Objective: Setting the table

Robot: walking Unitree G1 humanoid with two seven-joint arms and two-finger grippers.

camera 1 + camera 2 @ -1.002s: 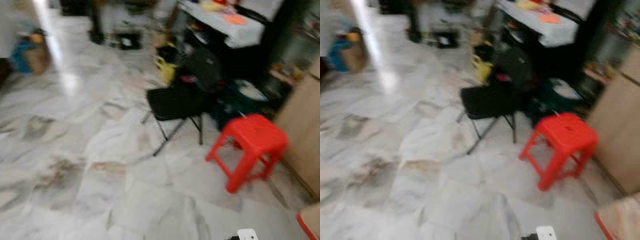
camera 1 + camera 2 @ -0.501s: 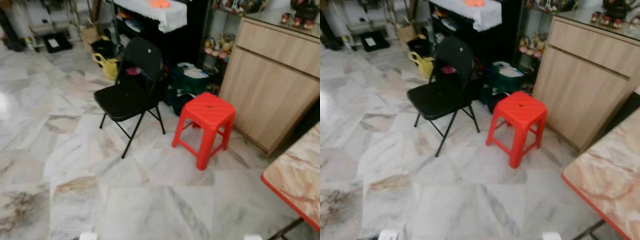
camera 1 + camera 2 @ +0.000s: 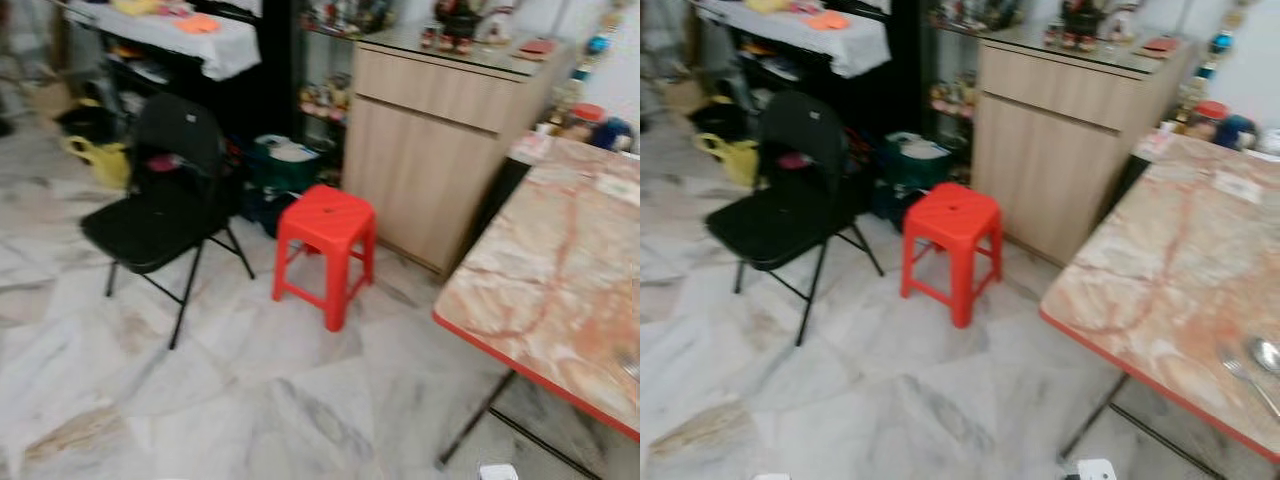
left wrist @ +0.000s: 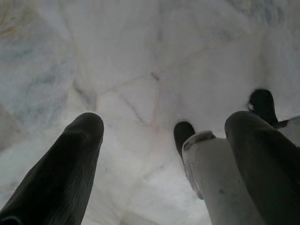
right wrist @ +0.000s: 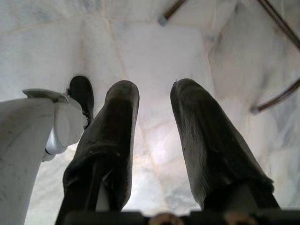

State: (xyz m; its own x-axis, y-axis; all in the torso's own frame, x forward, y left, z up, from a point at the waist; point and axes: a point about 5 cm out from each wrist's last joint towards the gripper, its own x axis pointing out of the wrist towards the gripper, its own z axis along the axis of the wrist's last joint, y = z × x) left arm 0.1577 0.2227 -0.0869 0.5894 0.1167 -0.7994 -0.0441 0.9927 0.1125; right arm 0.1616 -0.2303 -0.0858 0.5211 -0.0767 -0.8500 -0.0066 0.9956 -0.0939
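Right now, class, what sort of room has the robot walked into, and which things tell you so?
Probably a home dining area: a marble-patterned table with a red edge bearing a fork and spoon, a red plastic stool, a black folding chair, and a wooden sideboard topped with ornaments.

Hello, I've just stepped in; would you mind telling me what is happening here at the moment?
Nothing is being handled right now. The robot faces a marble-topped table with a red edge, where a fork and a spoon lie near its close corner. Both arms hang idle over the floor, the left gripper and right gripper open and empty. A red stool and a black folding chair stand beside the table.
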